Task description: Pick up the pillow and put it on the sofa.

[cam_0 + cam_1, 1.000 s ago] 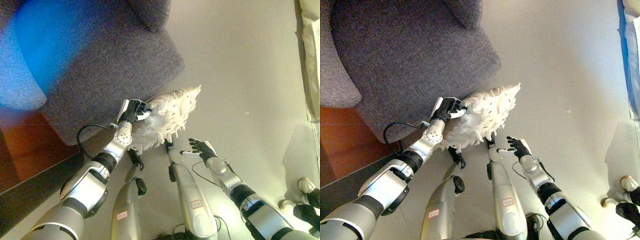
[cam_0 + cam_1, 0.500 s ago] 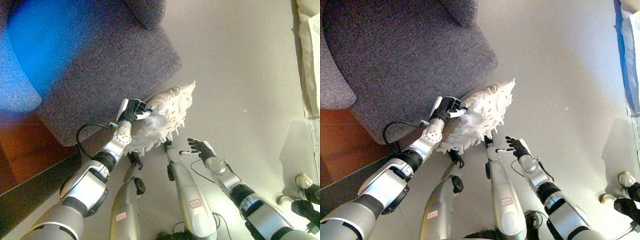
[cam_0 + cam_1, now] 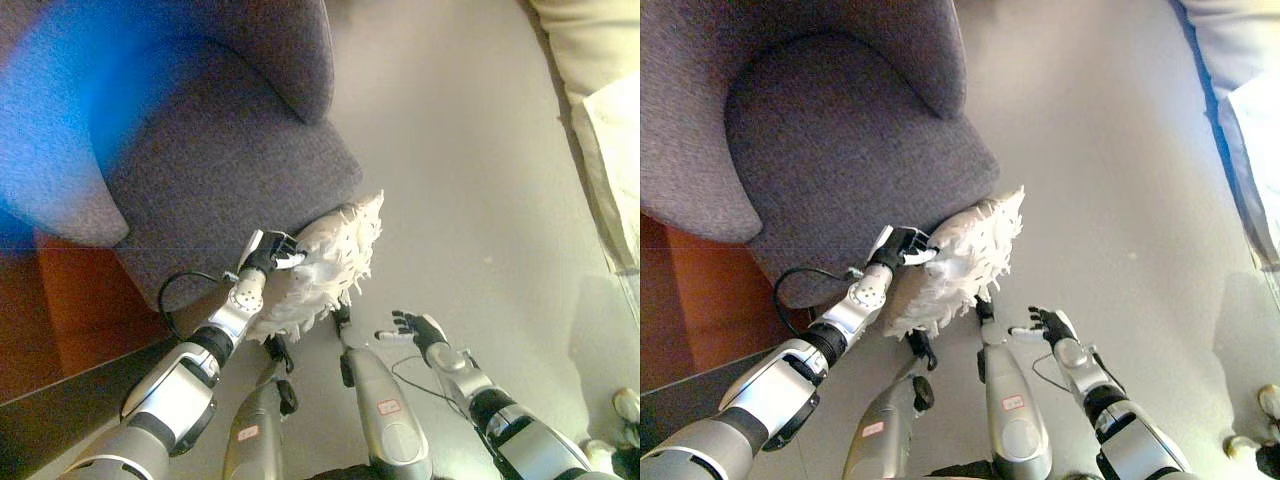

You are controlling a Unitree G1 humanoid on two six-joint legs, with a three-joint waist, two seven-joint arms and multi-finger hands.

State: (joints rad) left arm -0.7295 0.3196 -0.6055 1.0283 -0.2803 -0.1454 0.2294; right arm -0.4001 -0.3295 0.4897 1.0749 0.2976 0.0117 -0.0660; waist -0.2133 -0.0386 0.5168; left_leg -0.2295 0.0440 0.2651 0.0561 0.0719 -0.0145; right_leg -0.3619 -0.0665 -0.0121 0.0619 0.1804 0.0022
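Pillow, white and shaggy, gripped by left hand fingers against grey woven sofa

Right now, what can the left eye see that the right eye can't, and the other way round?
Both eye views show a pale cushion-like thing broadly at the right edge. Both eye views take in the grey sofa's whole curved seat. Both show the left hand curled on the white fringed pillow, held at the sofa's front edge, and the right hand open over the floor, holding nothing.
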